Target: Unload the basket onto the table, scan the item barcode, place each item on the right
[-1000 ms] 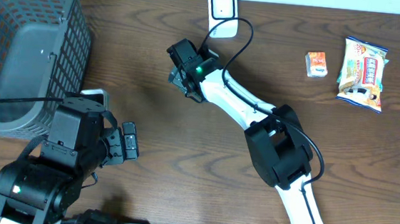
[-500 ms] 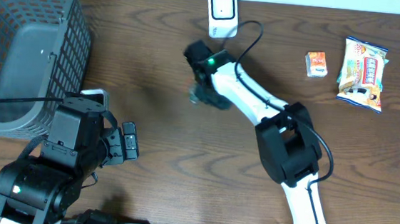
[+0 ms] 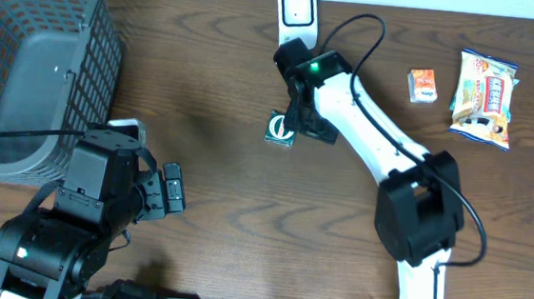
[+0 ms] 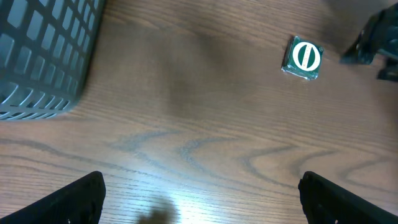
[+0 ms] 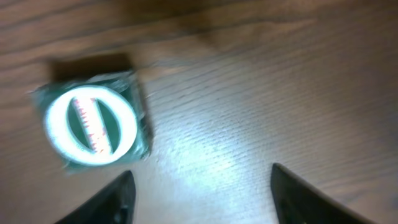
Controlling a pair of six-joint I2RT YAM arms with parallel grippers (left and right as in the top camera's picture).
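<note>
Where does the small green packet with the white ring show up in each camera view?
Overhead: green packet lies flat on the table, near the centre.
Left wrist: upper right of the picture.
Right wrist: left side, large and blurred.
Shared landmark: the right gripper, close beside the packet and not holding it.

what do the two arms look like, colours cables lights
The right arm has white links, black joint housings, a green light near the wrist and a looping black cable. The left arm is bulky and black. The left gripper and right gripper have black fingers.
</note>
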